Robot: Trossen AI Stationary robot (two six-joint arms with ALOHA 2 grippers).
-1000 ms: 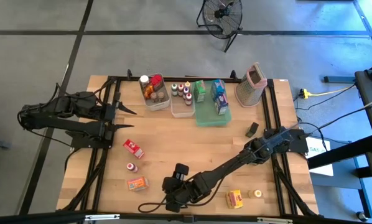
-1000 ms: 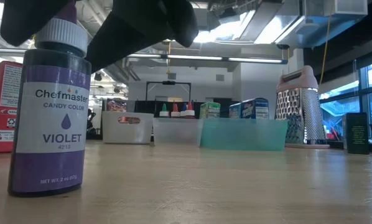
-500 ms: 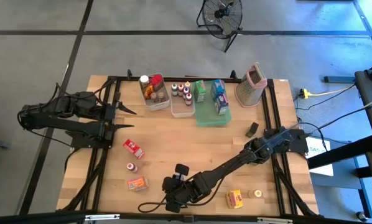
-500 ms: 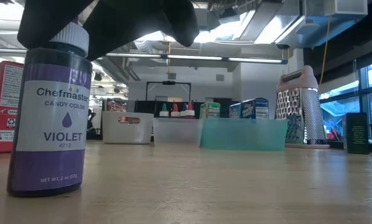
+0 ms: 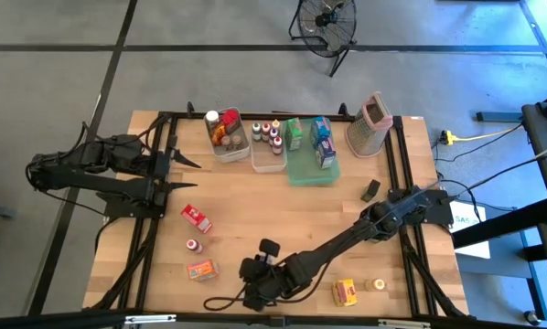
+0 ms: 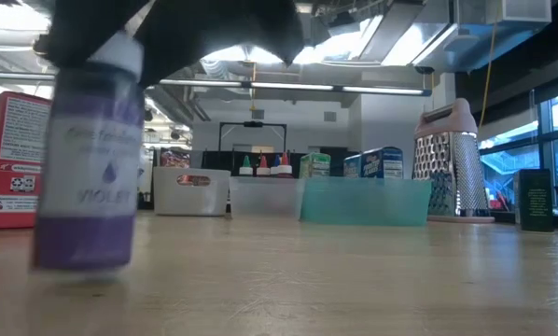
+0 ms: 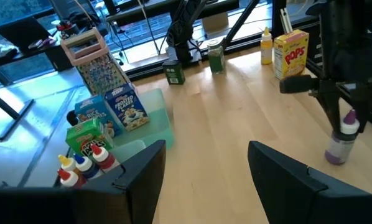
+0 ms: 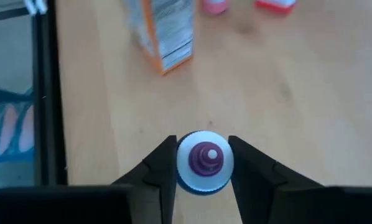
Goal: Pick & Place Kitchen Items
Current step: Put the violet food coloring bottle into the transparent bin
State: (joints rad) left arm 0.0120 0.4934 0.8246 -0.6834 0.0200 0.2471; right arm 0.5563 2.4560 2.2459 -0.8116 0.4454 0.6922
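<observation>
Jaws of the right gripper (image 8: 203, 163) pinch the violet bottle (image 6: 88, 163) by its cap; lift it straight up, slowly. Left gripper (image 7: 204, 162) waits, spread.

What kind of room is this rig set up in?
Probably a lab or workshop, not a home kitchen: a wooden table on a bare concrete floor, a floor fan beside it, and exposed ceiling ducts overhead.

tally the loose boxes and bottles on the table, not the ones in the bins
boxes: 4 (red box, orange box, yellow box, dark box)
bottles: 4 (pink-capped bottle, purple bottle, small yellow bottle, green-lidded bottle)
total: 8
</observation>
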